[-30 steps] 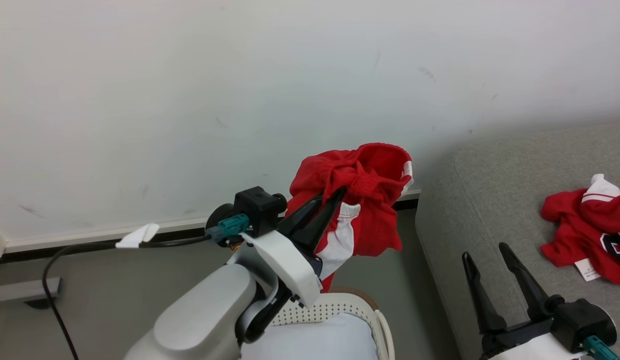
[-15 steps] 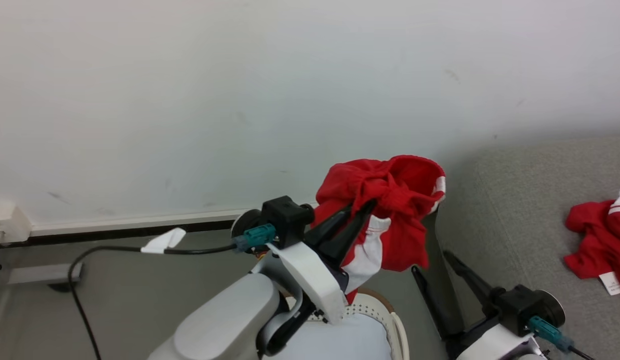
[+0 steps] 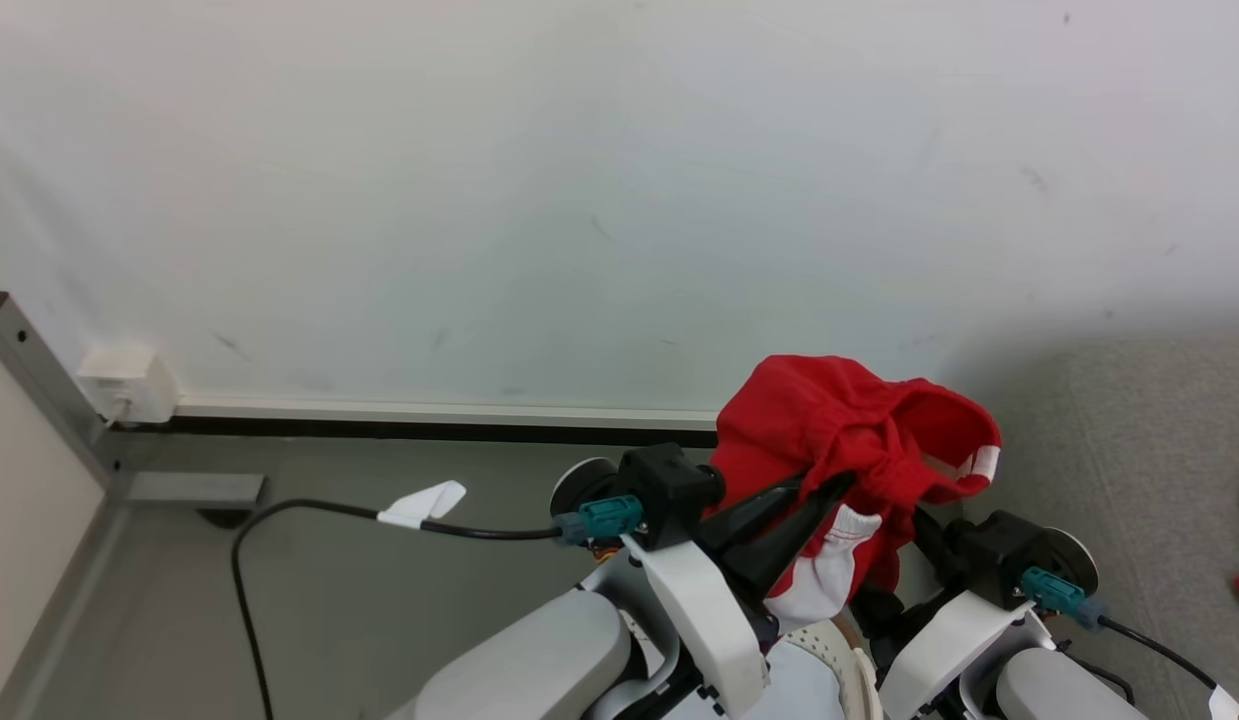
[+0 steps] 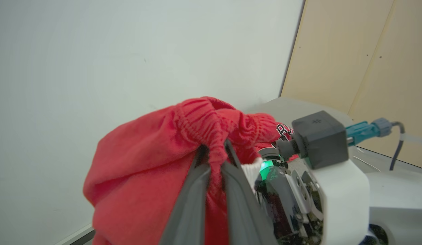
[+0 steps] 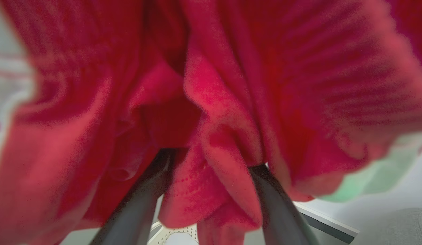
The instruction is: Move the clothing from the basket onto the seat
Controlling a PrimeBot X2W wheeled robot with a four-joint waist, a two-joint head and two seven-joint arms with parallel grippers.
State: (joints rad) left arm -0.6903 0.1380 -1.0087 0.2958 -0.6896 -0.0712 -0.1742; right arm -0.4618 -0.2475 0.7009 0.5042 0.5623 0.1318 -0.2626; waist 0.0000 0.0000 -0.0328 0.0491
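Head view: left pincer [image 3: 827, 482] clamped shut on gathered elastic edge of clothing [image 3: 849, 425]; red bundle held aloft before white wall [image 3: 579, 200], above basket [image 3: 851, 668] rim, just beside seat [image 3: 1129, 450]. Right wrist view: right pincer [image 5: 211, 163] fingers spread wide beneath hanging folds, red fabric draped between them, not gripped; basket's perforated wall visible below

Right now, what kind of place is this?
Likely a home-style room or test setup: grey fabric sofa, white perforated laundry basket, red clothing, plain white wall with skirting.
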